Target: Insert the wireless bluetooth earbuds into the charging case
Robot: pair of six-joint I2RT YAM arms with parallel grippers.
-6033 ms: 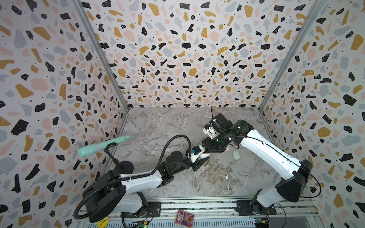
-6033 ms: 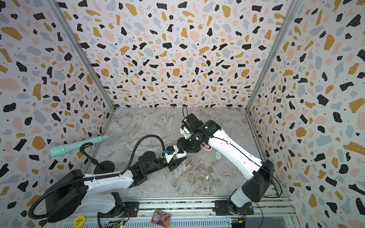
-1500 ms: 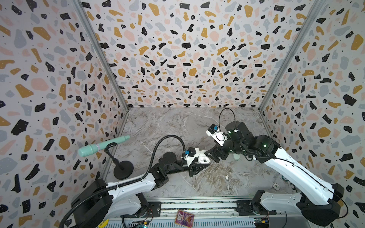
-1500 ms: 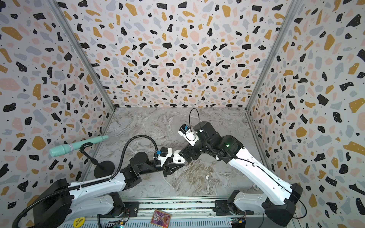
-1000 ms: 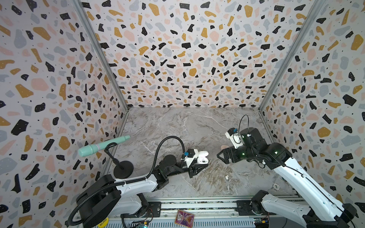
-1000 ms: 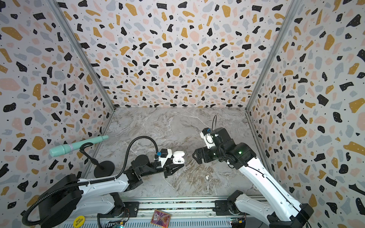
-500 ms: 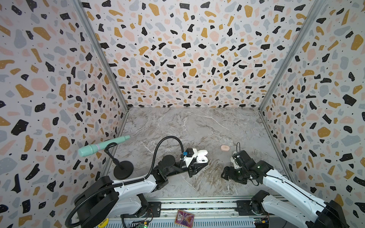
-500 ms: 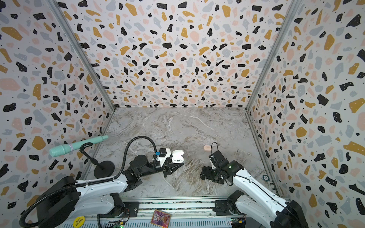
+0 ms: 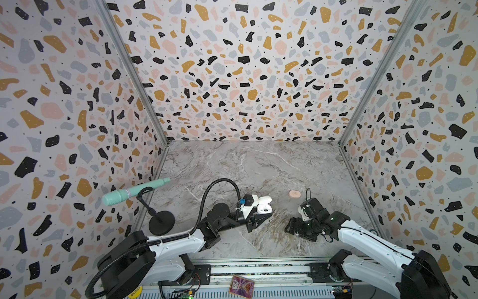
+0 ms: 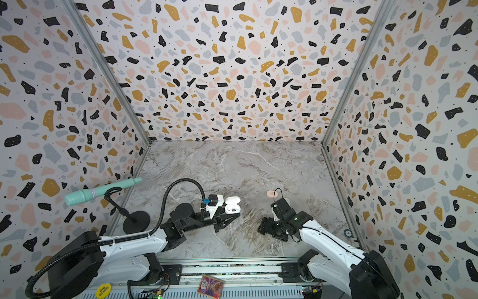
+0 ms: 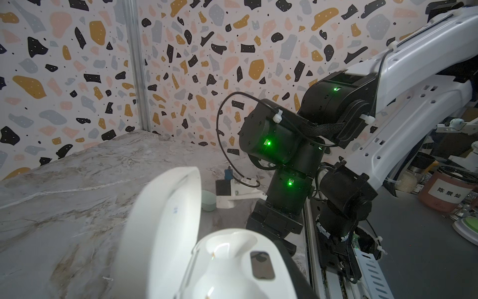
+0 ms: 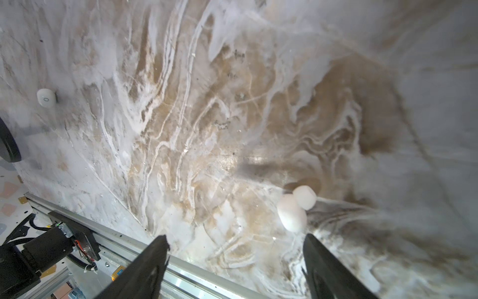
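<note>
Right claw [image 12: 235,238] dropped frontward | spread, empty | white earbud [image 12: 293,214] just past its tips | left claw [image 9: 260,217] clenches case [image 9: 264,208]

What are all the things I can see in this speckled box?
white charging case: one, white, open, in the left gripper
pink case: one, pale pink, on the table
mint case: one, pale mint, on the table
white earbuds: at least two, white, table, one near the right gripper
microphone: one, mint, black stand, left side
card: one, colourful, front rail
left gripper: one, black, shut on the white case
right gripper: one, black, open, above the table
</note>
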